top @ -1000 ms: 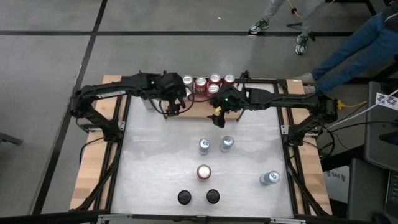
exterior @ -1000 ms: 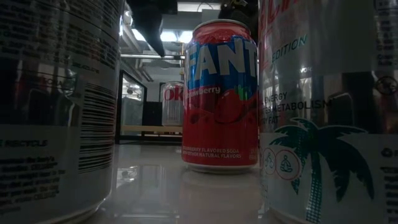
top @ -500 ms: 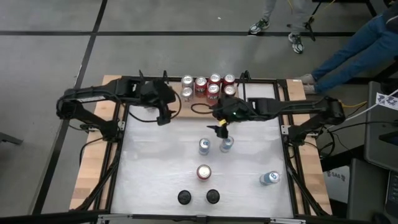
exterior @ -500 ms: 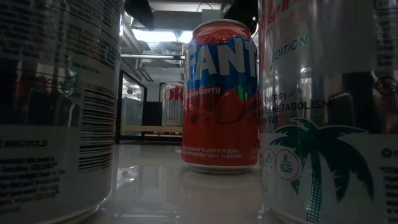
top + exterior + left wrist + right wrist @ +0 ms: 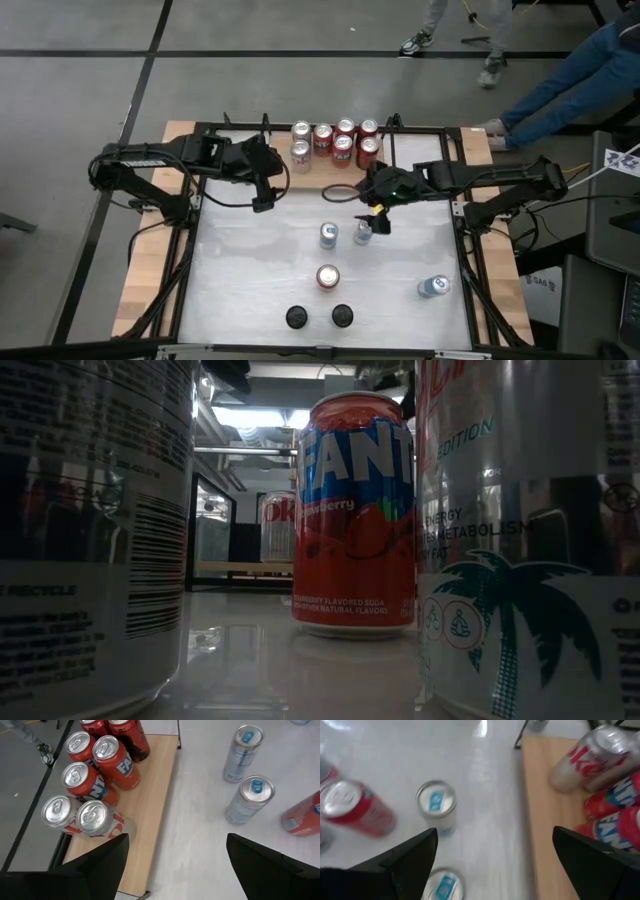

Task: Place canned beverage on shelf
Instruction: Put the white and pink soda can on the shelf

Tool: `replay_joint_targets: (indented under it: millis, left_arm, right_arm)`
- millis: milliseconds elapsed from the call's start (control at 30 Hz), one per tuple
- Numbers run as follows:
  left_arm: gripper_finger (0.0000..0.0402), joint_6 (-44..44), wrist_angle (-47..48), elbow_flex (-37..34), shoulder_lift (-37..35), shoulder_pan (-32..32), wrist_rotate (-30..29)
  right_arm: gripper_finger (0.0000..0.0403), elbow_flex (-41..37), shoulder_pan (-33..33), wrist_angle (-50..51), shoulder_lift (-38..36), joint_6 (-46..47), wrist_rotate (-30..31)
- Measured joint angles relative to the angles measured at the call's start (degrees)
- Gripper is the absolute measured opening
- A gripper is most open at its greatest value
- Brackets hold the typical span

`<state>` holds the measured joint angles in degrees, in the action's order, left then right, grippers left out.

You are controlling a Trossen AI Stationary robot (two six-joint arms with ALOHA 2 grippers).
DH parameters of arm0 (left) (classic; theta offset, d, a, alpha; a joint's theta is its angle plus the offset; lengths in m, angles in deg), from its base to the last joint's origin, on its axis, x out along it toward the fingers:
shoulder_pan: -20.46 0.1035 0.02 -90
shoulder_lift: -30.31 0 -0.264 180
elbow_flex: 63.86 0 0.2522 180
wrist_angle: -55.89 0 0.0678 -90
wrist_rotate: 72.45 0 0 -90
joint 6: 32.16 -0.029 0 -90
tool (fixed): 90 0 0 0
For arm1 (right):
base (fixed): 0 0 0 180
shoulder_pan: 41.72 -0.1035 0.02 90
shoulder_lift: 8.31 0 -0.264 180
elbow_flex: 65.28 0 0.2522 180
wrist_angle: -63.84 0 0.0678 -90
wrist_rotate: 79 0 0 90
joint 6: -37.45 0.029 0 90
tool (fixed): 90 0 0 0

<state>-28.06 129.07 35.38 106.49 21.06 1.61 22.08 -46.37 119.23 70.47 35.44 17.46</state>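
The shelf [image 5: 330, 170], a light-wood board at the table's far middle, carries several upright cans [image 5: 343, 138], red and silver, also in the left wrist view [image 5: 95, 775]. Two slim silver-blue cans [image 5: 328, 235] [image 5: 364, 232] stand on the white table, with a red can [image 5: 327, 277] nearer the front. My left gripper [image 5: 262, 200] hangs open over the table just left of the shelf, with nothing between its fingers [image 5: 172, 865]. My right gripper [image 5: 378, 222] hangs open above the right slim can [image 5: 442, 885], clear of it.
A further silver-blue can [image 5: 433, 287] stands near the right edge, and two dark-topped cans [image 5: 296, 317] [image 5: 342, 317] at the front, close before the low camera. Black frame rails [image 5: 195, 200] run along the table's sides. People's legs show beyond the far edge.
Both grippers have drawn back from the shelf toward the table's near edge and risen a little. The left one went slightly left, the right one went right until it stood over the right slim can. Both stayed open. The cans have not moved.
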Motion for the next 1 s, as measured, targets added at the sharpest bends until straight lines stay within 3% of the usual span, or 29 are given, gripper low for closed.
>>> replay_joint_targets:
  millis: [233,467,1000]
  left_arm:
    - [0.0326,0.5,-0.04,0.0,0.0,0.0,-0.07]
    - [0.0326,1.78,-0.07,0.0,0.0,0.0,-0.07]
    - [0.0326,1.81,-0.07,0.0,0.0,0.0,-0.07]
  right_arm:
    - [0.0383,0.0,0.15,7.6,0.0,0.02,-4.44]
    - [0.0383,-0.13,0.13,8.99,0.0,0.58,-9.37]
    - [0.0383,-0.2,0.11,9.34,0.0,0.67,-10.19]
